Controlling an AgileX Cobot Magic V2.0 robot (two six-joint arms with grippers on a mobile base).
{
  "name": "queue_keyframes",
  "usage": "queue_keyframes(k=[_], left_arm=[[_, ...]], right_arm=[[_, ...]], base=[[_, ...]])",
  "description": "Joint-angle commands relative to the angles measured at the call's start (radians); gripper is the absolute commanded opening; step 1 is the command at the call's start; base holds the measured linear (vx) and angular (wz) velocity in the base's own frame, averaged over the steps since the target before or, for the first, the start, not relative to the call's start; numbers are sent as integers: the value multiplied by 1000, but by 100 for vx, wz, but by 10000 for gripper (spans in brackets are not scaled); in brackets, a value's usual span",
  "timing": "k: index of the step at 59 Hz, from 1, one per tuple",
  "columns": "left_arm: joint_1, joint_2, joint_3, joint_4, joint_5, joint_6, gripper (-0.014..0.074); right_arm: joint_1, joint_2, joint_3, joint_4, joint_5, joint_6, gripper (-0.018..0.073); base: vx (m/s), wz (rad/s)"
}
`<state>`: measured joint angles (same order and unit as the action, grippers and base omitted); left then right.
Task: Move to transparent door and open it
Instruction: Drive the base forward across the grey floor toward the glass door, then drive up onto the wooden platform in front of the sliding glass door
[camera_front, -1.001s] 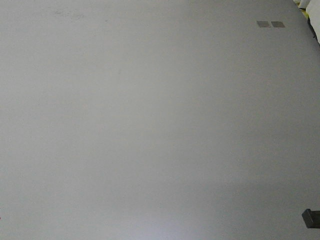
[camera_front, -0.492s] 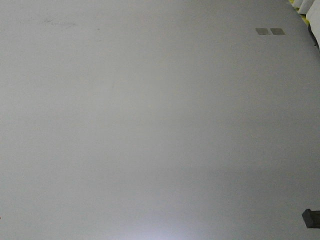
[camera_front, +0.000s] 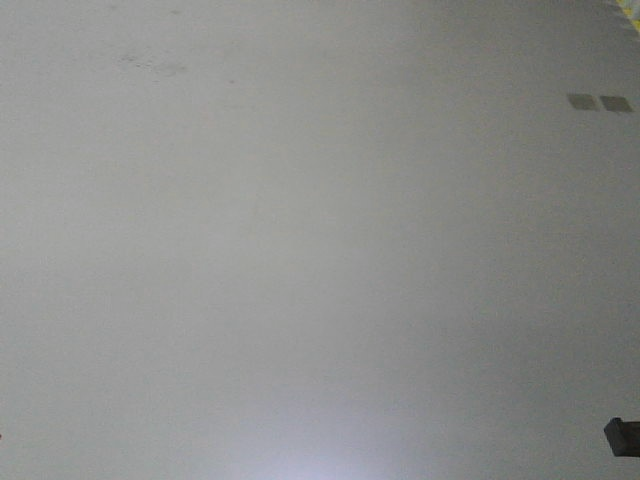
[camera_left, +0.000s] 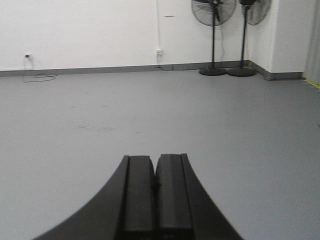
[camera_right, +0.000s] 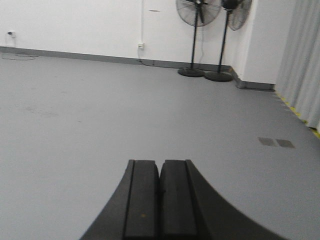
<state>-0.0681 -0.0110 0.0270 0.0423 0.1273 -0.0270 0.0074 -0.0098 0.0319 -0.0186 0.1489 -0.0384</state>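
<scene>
The left pincer (camera_left: 155, 164) is closed, its two black fingers pressed flat against each other with nothing between them, and it points out low over a bare grey floor (camera_left: 75, 125). Far ahead of it and off to its right, two black pedestal fans (camera_left: 214, 35) stand side by side against a white wall (camera_left: 90, 30), near the room's corner. Straight ahead of the pincer a wall socket (camera_left: 159, 51) sits low on that wall, and far to its left a second socket (camera_left: 28, 56) has a thin cable (camera_left: 37, 77) trailing on the floor below it. The right pincer (camera_right: 160, 167) is likewise closed on nothing, fingers touching along their length. Ahead of it and slightly right stand the same two fans (camera_right: 195, 40); well to its right hangs a pale pleated curtain (camera_right: 300, 60) with a yellow line (camera_right: 295, 112) on the floor along its foot. Between pincer and curtain, two dark square patches (camera_right: 276, 142) lie side by side in the floor. The front-facing view shows only floor, those patches (camera_front: 599, 103) near its upper right, and a small dark block (camera_front: 622, 436) at its lower right edge. The transparent door appears in none of the views.
</scene>
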Motion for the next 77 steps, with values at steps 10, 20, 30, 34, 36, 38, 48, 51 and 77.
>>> queue_keyframes(k=[10, 20, 30, 34, 36, 38, 48, 51, 77], left_arm=[[-9, -12, 30, -8, -81, -9, -6], [-9, -12, 30, -8, -81, -9, -6], [-9, -12, 30, -8, -81, -9, -6], [-9, -12, 30, -8, -81, -9, -6], [-9, -12, 30, -8, -81, -9, -6], [-9, -12, 30, -8, -81, -9, -6], [-9, -12, 30, -8, -81, -9, -6], [-9, -12, 30, -8, -81, -9, -6], [-9, -12, 30, -8, -81, -9, -6]], right_arm=[[-4, -11, 11, 2, -87, 1, -8], [-4, -11, 11, 2, -87, 1, -8], [-4, -11, 11, 2, -87, 1, -8], [-4, -11, 11, 2, -87, 1, -8], [-4, -11, 11, 2, -87, 1, -8], [-4, -11, 11, 2, -87, 1, -8], [-4, -11, 11, 2, -87, 1, -8], [-4, -11, 11, 2, -87, 1, -8], [-4, -11, 11, 2, -87, 1, -8]], base=[[52, 36], [55, 40], [58, 46], [59, 49], [61, 51], [61, 52], [61, 54], [61, 57], [62, 60]])
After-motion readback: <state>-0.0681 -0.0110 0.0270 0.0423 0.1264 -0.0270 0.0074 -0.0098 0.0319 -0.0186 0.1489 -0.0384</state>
